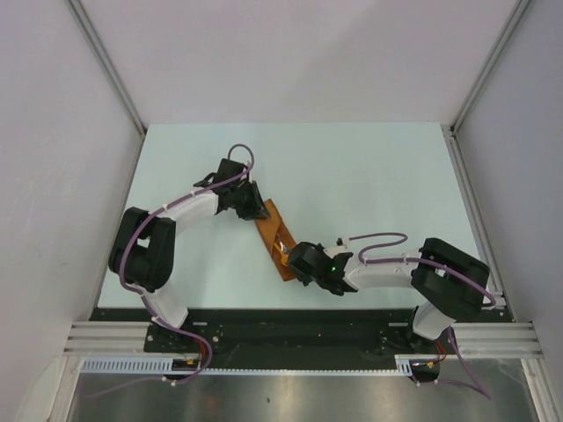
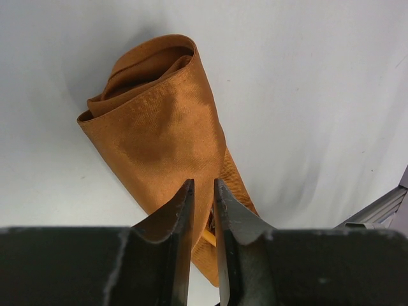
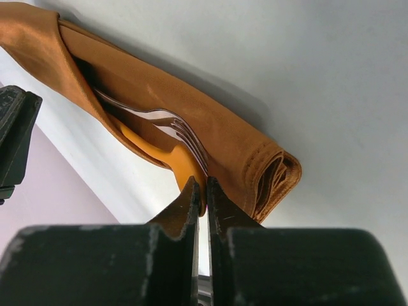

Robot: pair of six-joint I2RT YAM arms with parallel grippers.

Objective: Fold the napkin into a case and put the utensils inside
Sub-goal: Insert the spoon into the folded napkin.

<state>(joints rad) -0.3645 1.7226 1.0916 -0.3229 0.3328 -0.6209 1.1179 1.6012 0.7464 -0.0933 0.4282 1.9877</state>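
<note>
The rust-orange napkin (image 1: 273, 230) lies diagonally mid-table, folded into a long narrow case (image 3: 223, 127). Inside its open pocket sit the utensils: the silver fork (image 3: 171, 121), tines toward me, and the spoon (image 3: 182, 162) with its orange bowl sticking out of the near end. My right gripper (image 3: 200, 183) is at that lower end, jaws nearly together on the rim of the spoon's bowl. At the case's far upper end, my left gripper (image 2: 203, 183) has its jaws narrowly apart above the cloth, with nothing between the tips. A sliver of the spoon's handle (image 2: 209, 237) shows below them.
The pale table (image 1: 369, 176) is walled by grey panels left, right and behind. An aluminium rail (image 1: 299, 338) runs along the near edge by the arm bases. The left gripper's black body (image 3: 13, 140) shows in the right wrist view.
</note>
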